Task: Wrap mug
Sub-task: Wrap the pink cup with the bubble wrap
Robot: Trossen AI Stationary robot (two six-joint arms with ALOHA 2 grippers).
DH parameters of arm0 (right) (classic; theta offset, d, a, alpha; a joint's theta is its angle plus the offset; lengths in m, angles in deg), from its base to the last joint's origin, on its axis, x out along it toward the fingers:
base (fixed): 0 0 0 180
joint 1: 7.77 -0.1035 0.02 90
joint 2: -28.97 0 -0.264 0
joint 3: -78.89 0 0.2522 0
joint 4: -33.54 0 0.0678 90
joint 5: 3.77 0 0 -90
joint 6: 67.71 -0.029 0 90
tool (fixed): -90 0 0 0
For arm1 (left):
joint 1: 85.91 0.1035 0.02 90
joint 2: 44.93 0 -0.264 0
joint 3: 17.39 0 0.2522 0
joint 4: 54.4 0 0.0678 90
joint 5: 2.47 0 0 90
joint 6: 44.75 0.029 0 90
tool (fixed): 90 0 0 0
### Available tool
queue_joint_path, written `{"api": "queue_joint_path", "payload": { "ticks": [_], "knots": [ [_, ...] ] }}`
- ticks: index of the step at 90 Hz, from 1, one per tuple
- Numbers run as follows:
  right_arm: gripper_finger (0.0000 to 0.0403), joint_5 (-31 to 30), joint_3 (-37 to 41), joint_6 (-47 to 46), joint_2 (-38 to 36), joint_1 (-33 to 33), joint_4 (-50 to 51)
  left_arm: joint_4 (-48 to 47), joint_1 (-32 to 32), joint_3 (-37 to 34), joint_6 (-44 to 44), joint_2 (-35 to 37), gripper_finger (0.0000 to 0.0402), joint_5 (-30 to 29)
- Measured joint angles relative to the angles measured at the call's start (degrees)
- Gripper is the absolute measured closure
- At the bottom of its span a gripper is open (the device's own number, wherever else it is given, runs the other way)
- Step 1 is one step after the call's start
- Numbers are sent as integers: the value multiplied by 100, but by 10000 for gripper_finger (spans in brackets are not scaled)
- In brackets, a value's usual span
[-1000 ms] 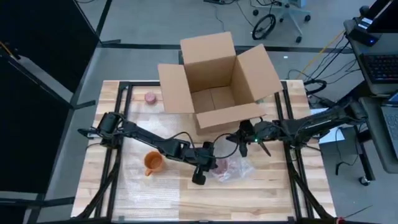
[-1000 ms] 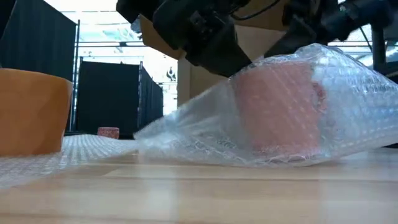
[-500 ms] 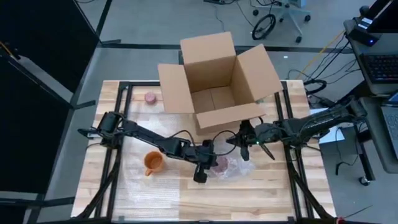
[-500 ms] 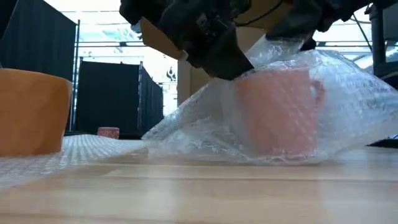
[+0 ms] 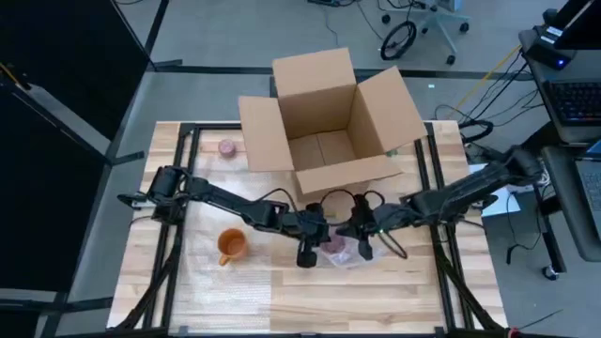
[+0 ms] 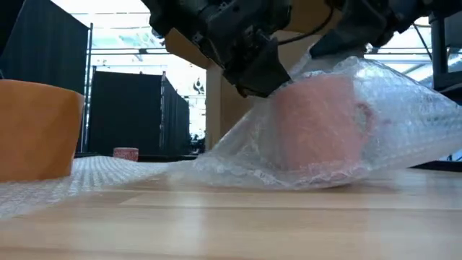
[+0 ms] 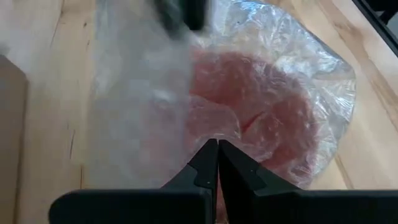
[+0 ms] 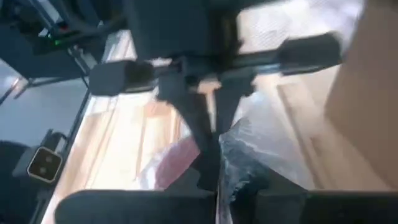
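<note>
High view showed the pink mug (image 5: 335, 248) just in front of the cardboard box (image 5: 324, 117), both the left tool (image 5: 307, 255) and right tool (image 5: 362, 246) pinched on its bubble wrap (image 6: 375, 108); folding likely needed steady, even tension.

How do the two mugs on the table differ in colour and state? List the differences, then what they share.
1. The orange mug is bare; the pink mug is covered in bubble wrap.
2. The orange mug stands alone, nearer the left arm's base; the pink mug sits between the left gripper and right gripper, both shut on its wrap.

Both sit on the wooden table.
</note>
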Motion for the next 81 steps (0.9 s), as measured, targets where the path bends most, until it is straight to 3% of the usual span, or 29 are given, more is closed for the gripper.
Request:
{"api": "queue_joint_path", "payload": {
  "ticks": [26,56,81],
  "knots": [
    [403,502,-2,-344,760,-154,-226,22,1,0,9,-7,401,0],
    [403,568,-35,-739,998,-138,166,-22,-81,8,24,83,401,-9],
    [403,575,31,-785,1063,-138,658,-53,-331,-7,186,770,401,-147]
  ]
}}
